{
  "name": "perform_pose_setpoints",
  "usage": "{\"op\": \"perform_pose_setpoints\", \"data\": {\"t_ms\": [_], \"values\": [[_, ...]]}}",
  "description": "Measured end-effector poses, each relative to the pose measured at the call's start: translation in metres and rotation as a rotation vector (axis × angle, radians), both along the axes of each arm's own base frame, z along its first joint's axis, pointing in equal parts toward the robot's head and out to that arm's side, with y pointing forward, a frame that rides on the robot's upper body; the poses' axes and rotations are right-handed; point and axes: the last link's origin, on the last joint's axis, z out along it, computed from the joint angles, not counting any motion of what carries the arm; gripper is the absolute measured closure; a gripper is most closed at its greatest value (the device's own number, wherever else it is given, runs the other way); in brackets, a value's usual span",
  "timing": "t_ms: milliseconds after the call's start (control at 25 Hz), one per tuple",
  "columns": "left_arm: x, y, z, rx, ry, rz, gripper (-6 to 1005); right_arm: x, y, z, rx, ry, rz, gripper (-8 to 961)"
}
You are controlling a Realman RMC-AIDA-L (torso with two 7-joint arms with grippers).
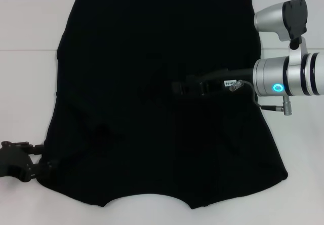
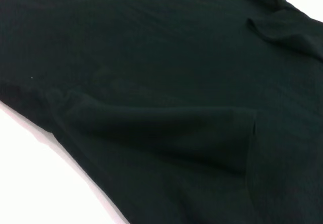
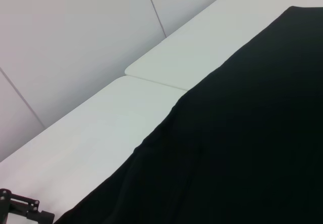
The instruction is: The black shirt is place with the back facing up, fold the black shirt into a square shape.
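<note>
Black shirt (image 1: 162, 98) spread on white surface (image 1: 25, 83), sleeves tucked in, not yet square; right gripper (image 1: 190, 89) over shirt centre, left gripper (image 1: 30, 164) at near-left corner; fingers' state: left open, right cannot tell

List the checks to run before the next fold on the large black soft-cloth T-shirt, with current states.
1. Large black soft-cloth T-shirt spread on white table: ok.
2. Plain side up, no lettering showing: ok.
3. Sleeves tucked inward: ok on both sides.
4. Left gripper at shirt's near left corner: ok; grasp not yet made.
5. Right gripper over shirt's middle: ok; fingers cannot tell.
6. Cloth smooth: not ok, creases near the left fold.
</note>
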Motion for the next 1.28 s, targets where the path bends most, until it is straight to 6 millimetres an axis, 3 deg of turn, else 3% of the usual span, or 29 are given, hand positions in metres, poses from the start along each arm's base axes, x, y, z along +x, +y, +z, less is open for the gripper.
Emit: {"op": "perform_pose_setpoints", "data": {"t_ms": [200, 320, 560, 800, 960, 1280], "values": [[0.000, 0.000, 0.000, -0.001, -0.001, 0.002, 358, 0.002, -0.001, 0.001, -0.004, -0.003, -0.001, 353], [-0.001, -0.001, 0.001, 0.000, -0.002, 0.007, 569, 0.005, -0.002, 0.003, -0.009, -0.003, -0.007, 353], [-0.001, -0.002, 0.002, 0.001, -0.003, 0.009, 803, 0.017, -0.006, 0.008, -0.006, 0.002, -0.028, 353], [0.001, -0.004, 0.005, -0.003, -0.011, 0.012, 907, 0.033, -0.018, 0.023, -0.042, 0.031, -0.087, 353], [0.002, -0.006, 0.009, -0.001, -0.028, 0.020, 976, 0.058, -0.032, 0.042, -0.069, 0.050, -0.171, 353], [0.009, -0.009, 0.013, -0.004, -0.084, 0.010, 975, 0.099, -0.063, 0.080, -0.154, 0.063, -0.241, 348]]}}
